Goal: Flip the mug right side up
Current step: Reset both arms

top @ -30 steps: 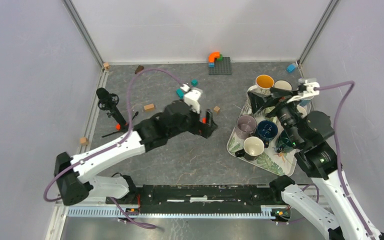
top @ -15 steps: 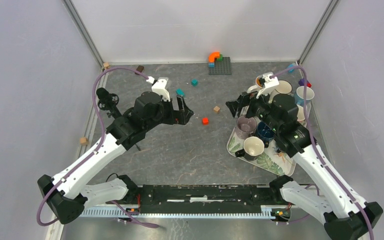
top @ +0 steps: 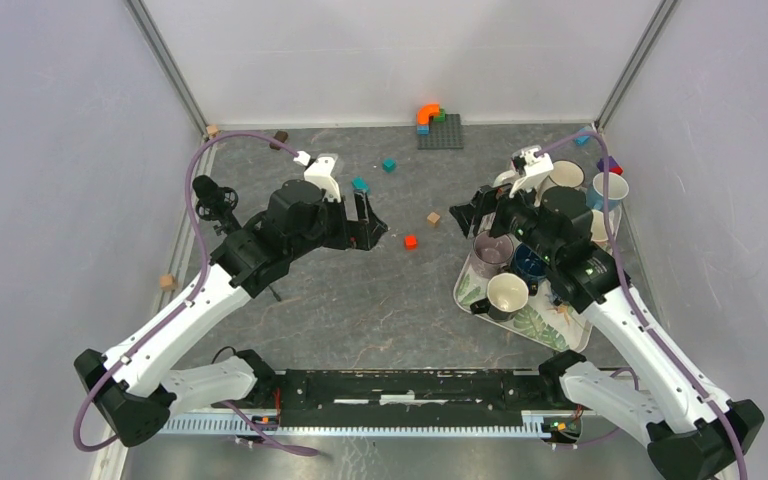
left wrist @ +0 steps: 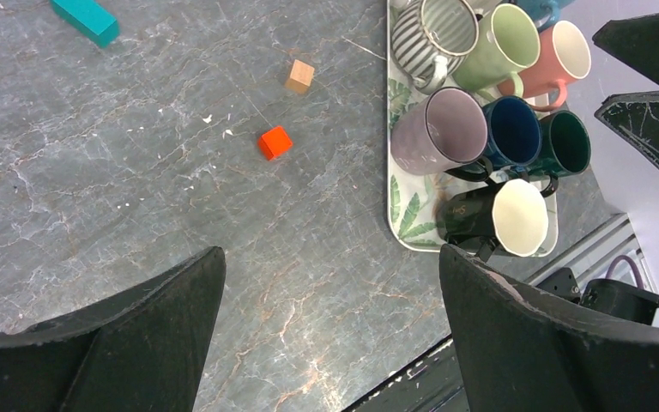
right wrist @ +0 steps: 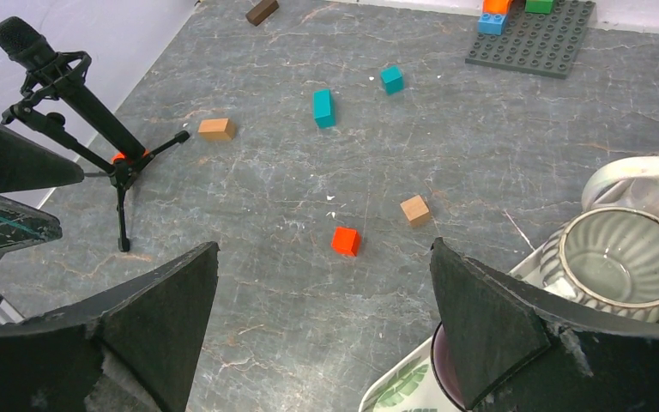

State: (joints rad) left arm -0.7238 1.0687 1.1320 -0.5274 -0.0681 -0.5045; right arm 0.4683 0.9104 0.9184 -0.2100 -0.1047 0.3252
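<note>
The mug I am meant to right is somewhere among the ceramic mugs crowded on the white leaf-printed tray (left wrist: 405, 215). I cannot tell which one it is: every mug I can see turns its open mouth towards my cameras. Closest to my left pincer (left wrist: 330, 335) is the black mug with a cream inside (left wrist: 480, 219), just beyond the finger on the right of that wrist view. Past it, in a tight row, sit the lilac mug (left wrist: 442, 129), the navy mug (left wrist: 515, 130) and the dark green mug (left wrist: 564, 146). Farther on are the grey ribbed mug (left wrist: 442, 30), the pale green mug (left wrist: 502, 39) and the salmon-pink mug (left wrist: 562, 51).

Both my pincers are spread wide and pinch nothing. My left pincer hangs over the grey marbled tabletop (left wrist: 137, 189), apart from the tray, which lies ahead of it and to its right. My right pincer (top: 468, 215) hovers by the tray's far left corner, pointing out over the table. In its wrist view the grey ribbed mug sits just beside the finger on the right.

On the table between my two pincers lie a small red cube (left wrist: 275, 142) and, near it, a tan wooden cube (left wrist: 300, 75). Ahead of my right pincer are a teal block (right wrist: 323, 107) and a dark grey studded baseplate (right wrist: 532, 39). Off to the left of that view stands a black microphone on a small tripod (right wrist: 69, 86).
</note>
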